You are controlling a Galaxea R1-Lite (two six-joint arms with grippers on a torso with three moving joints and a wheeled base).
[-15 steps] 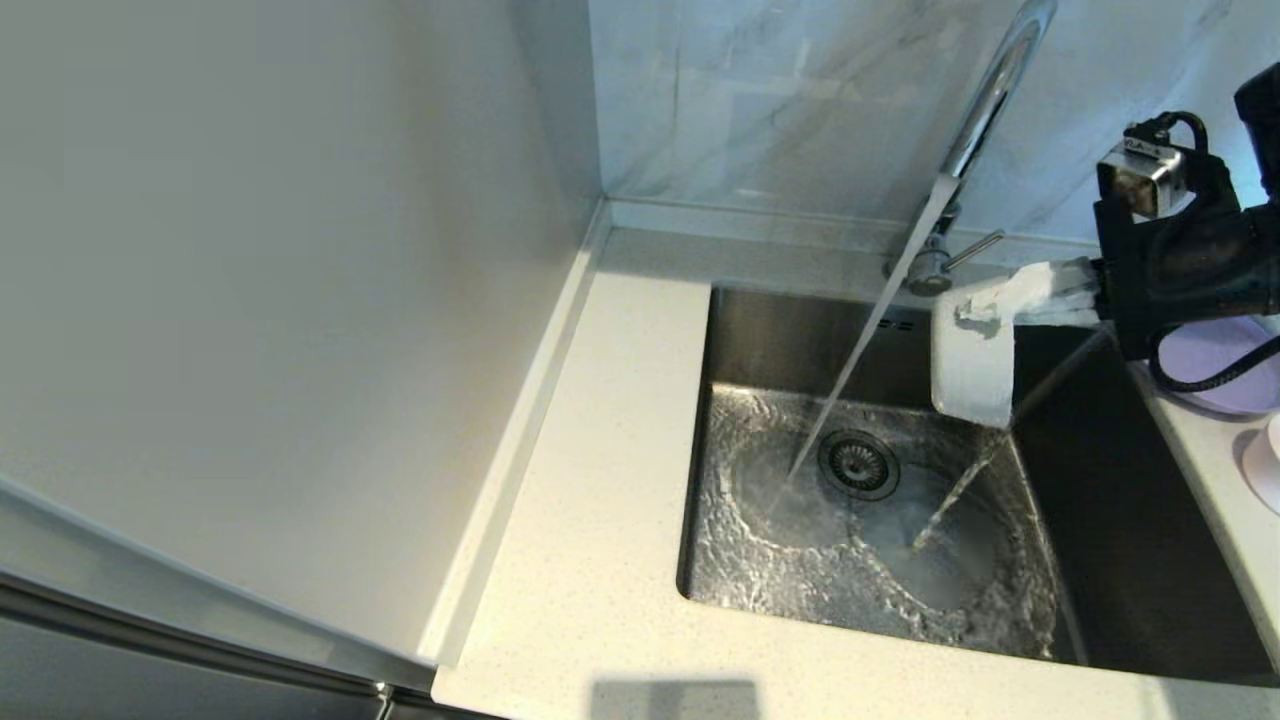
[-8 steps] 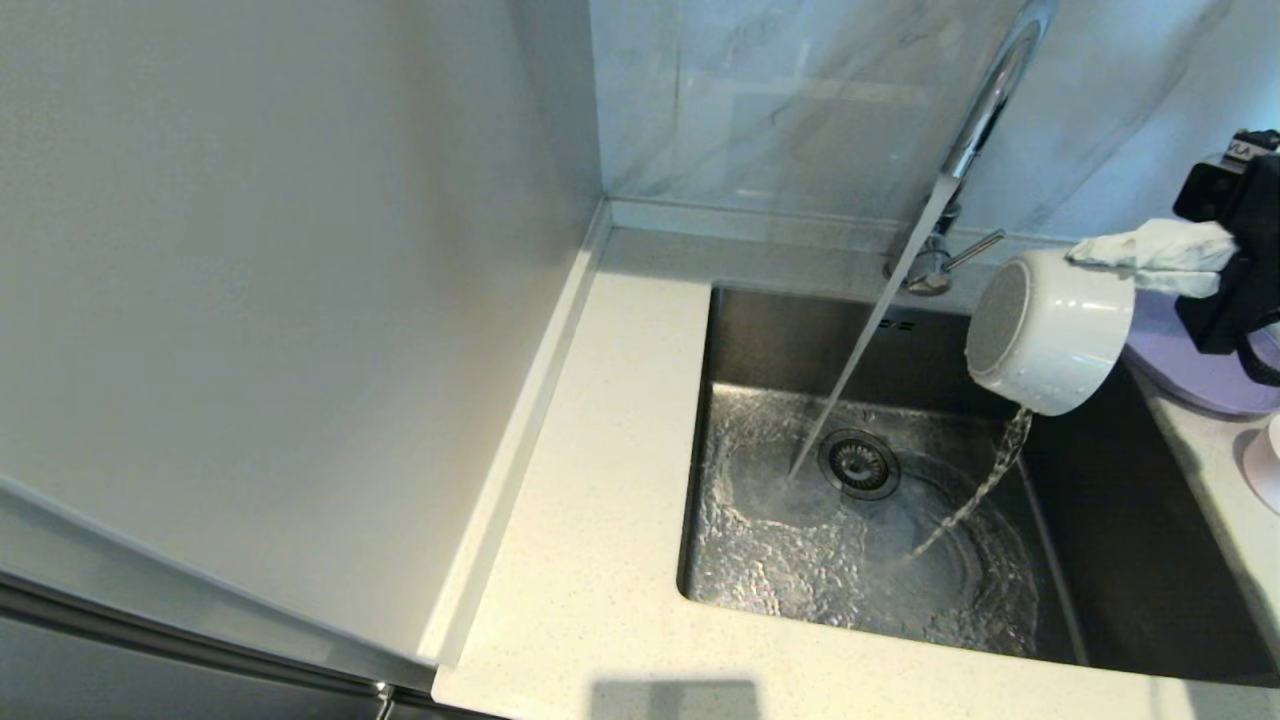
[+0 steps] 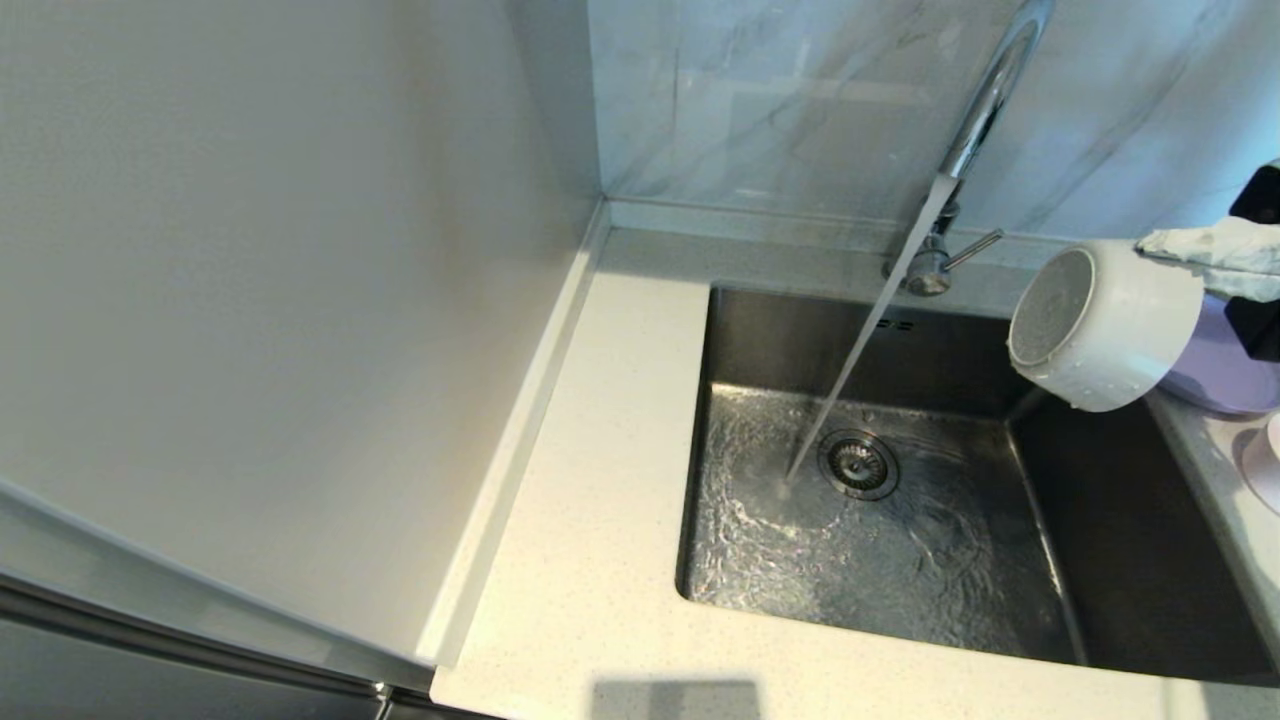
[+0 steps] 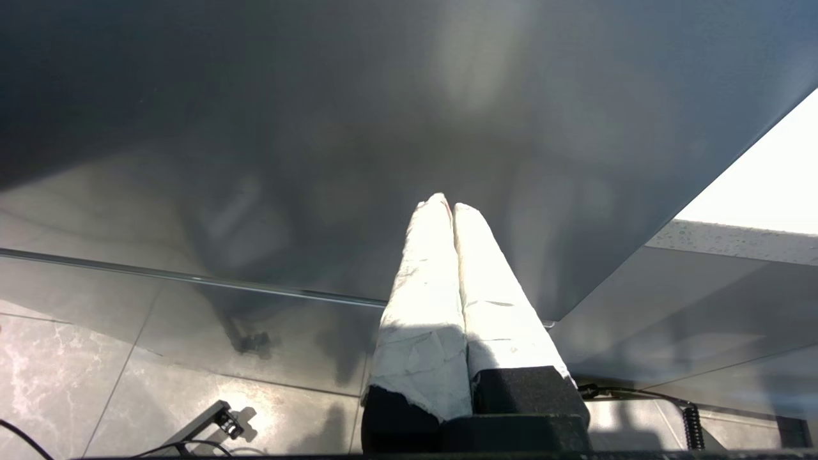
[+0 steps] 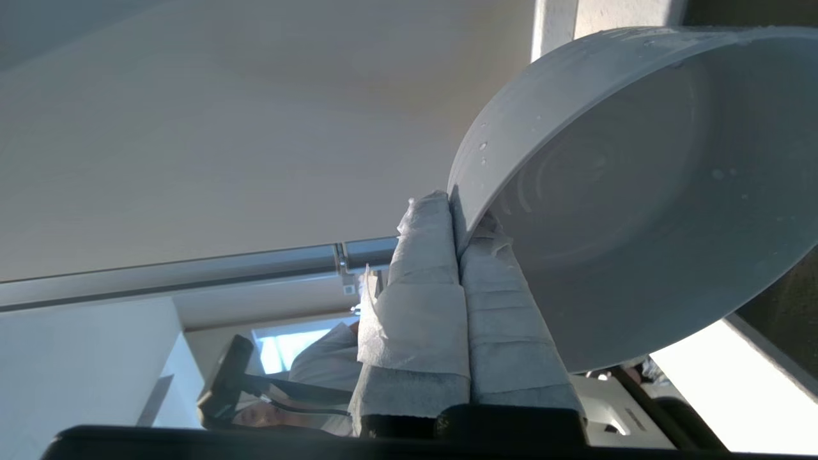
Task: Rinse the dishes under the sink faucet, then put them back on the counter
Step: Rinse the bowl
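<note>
My right gripper [image 3: 1165,250] is shut on the rim of the whitish bowl [image 3: 1105,325], which hangs tipped on its side over the right edge of the sink [image 3: 1100,520]. The right wrist view shows the wrapped fingers [image 5: 425,255] pinching the bowl's [image 5: 639,191] rim, with drops on its wall. Water streams from the chrome faucet [image 3: 985,95] into the basin beside the drain strainer [image 3: 858,463]. Behind the bowl, on the counter [image 3: 600,500], lies the lilac plate [image 3: 1225,370]. The pale pink dish [image 3: 1265,470] shows at the right edge. My left gripper [image 4: 447,206] is shut and empty, away from the sink.
The faucet's lever [image 3: 972,247] sticks out to the right from its base. A pale wall panel [image 3: 250,300] stands along the counter's left side, and a marble backsplash [image 3: 800,100] along the back. A wide strip of counter runs left of the sink.
The bowl has swung right and up, away from the water stream toward the counter. The water that poured out of it has stopped. The right arm has drawn back to the right edge.
</note>
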